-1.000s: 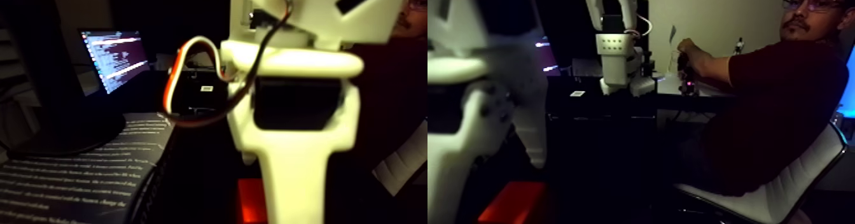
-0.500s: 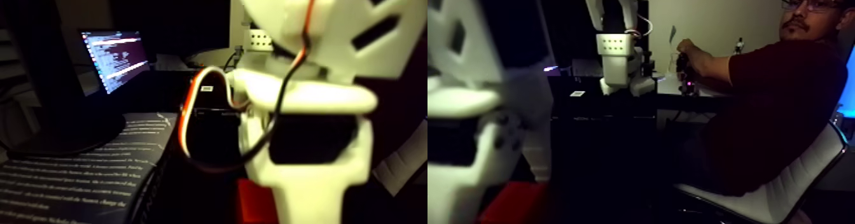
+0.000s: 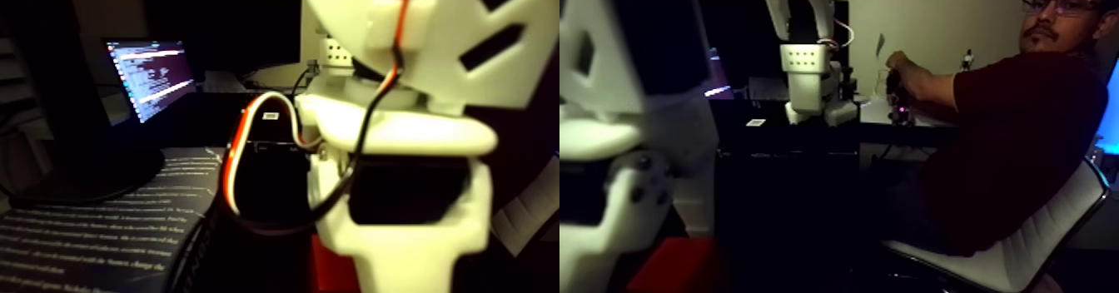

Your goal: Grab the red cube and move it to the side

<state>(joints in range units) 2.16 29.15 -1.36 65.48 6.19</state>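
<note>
Here, the blurred white gripper (image 3: 400, 255) stands low over the red cube (image 3: 329, 267), hiding its jaws; grip state cannot be told.

- Room dim, walls pale beige (image 3: 924, 22), lit warm at upper right.
- Laptop screen (image 3: 150, 76) glowing with text lines, upper left of the frame.
- Dark monitor (image 3: 225, 22) behind it (off or black).
- Dark sheet with white print (image 3: 92, 238), lower left.
- White chair (image 3: 1016, 246), lower right, person (image 3: 1012, 138) seated on it.
- Dark desk (image 3: 787, 138), centre right.
</note>
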